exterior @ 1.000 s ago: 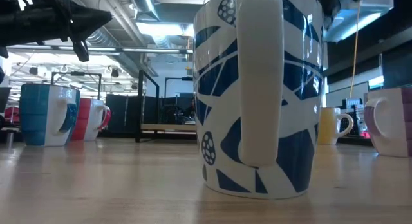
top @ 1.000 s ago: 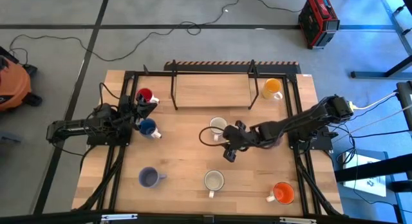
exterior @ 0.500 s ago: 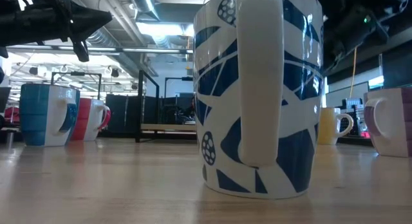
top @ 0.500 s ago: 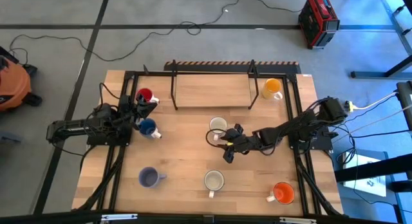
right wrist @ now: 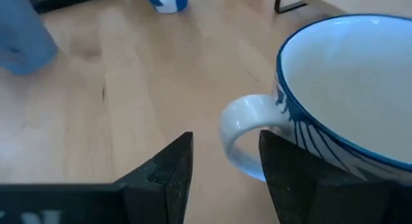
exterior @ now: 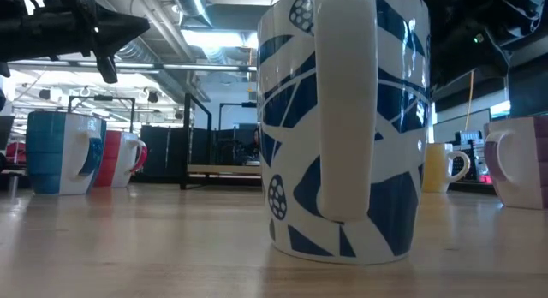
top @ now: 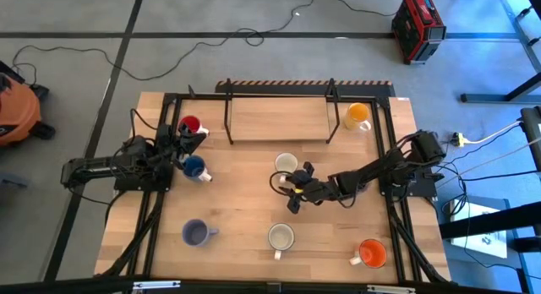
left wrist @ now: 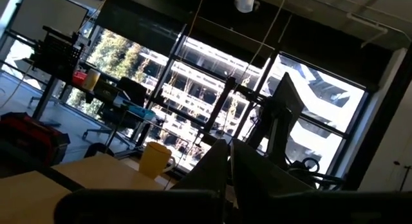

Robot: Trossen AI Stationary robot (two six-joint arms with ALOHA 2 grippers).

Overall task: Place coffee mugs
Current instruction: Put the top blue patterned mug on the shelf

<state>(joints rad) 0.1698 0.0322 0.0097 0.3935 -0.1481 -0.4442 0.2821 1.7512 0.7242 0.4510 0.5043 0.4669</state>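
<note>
Right claw [right wrist: 222, 169] spread beside the white-and-blue patterned ceramic mug's [right wrist: 347, 89] looped handle [right wrist: 248, 143], I'd pinch that: rigid, glazed, slippery, breakable.

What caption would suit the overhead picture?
Right gripper open beside a white mug mid-table; left gripper waits shut between red mug and blue mug.

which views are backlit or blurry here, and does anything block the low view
Left wrist view: bright windows behind leave the yellow mug dim. Right wrist view: the near white-and-blue mug looks soft, cut off at the edge. Low view: a patterned mug looms close, filling the middle.
</note>
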